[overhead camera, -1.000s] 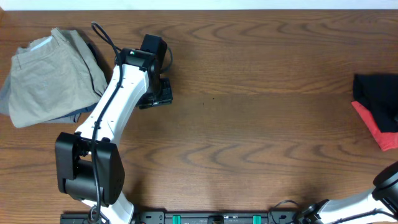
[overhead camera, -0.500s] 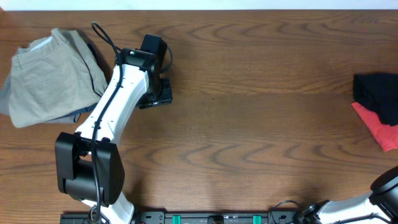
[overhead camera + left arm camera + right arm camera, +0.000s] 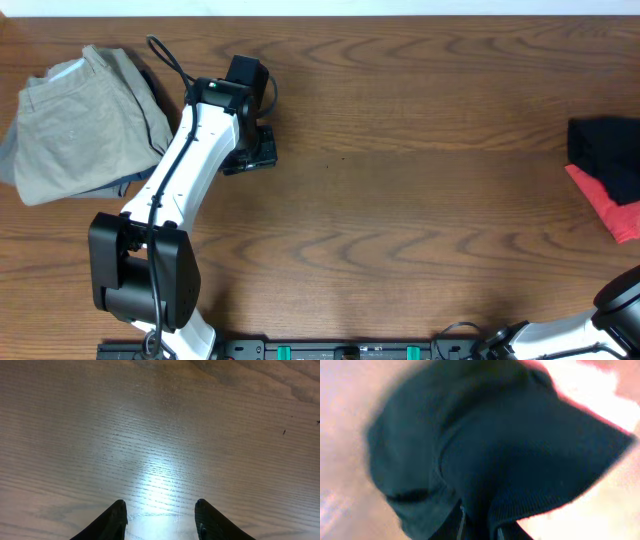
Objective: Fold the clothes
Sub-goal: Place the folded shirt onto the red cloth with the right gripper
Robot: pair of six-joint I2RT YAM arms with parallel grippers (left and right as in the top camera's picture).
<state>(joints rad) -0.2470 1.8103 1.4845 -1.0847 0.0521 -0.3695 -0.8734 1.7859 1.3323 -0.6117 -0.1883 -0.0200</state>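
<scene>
The left arm [image 3: 185,165] reaches far left, its left gripper [image 3: 160,512] parted and empty; the right arm [image 3: 605,318] sits near right, its right gripper [image 3: 480,531] too blurred to read.

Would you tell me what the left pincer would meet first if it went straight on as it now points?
The bare wooden table: the left pincer points down at it, open and empty, nothing else in line. Its distance from the wood is unclear.
</scene>
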